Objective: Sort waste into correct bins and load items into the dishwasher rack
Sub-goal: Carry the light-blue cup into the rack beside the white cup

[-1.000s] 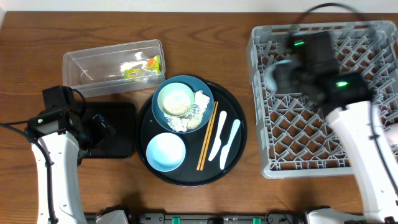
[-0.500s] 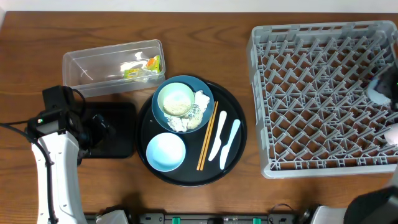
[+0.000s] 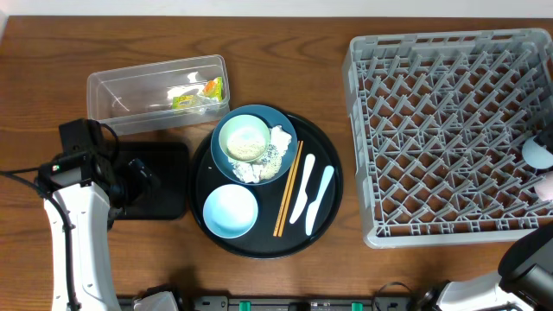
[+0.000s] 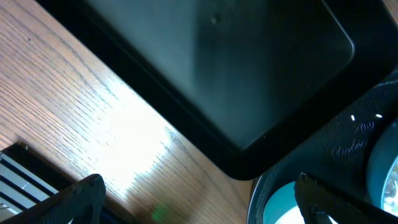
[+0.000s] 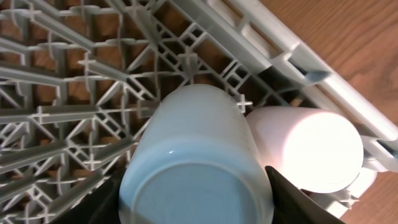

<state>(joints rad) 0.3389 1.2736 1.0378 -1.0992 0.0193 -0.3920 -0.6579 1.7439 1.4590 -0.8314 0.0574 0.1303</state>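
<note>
Wooden counter (image 3: 285, 43): at left, the left pincer (image 4: 199, 200) hangs wide open over the shallow black tray (image 4: 249, 74); the wrapper (image 3: 207, 89) lies in the clear tub (image 3: 130, 95). Tissue scraps (image 3: 281, 138) sit on the dark blue plate (image 3: 287, 127). Far right, the right pincer (image 5: 198, 199) grips a light blue cup (image 5: 199, 155) inside the dishwasher rack (image 3: 432, 130), just beside the white cup (image 5: 311, 149).

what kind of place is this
Likely a lab mock-up of a dish-clearing station: a wooden table holds a dishwasher rack, a tray with a messy plate and a waste tub, with a robot arm alongside.
</note>
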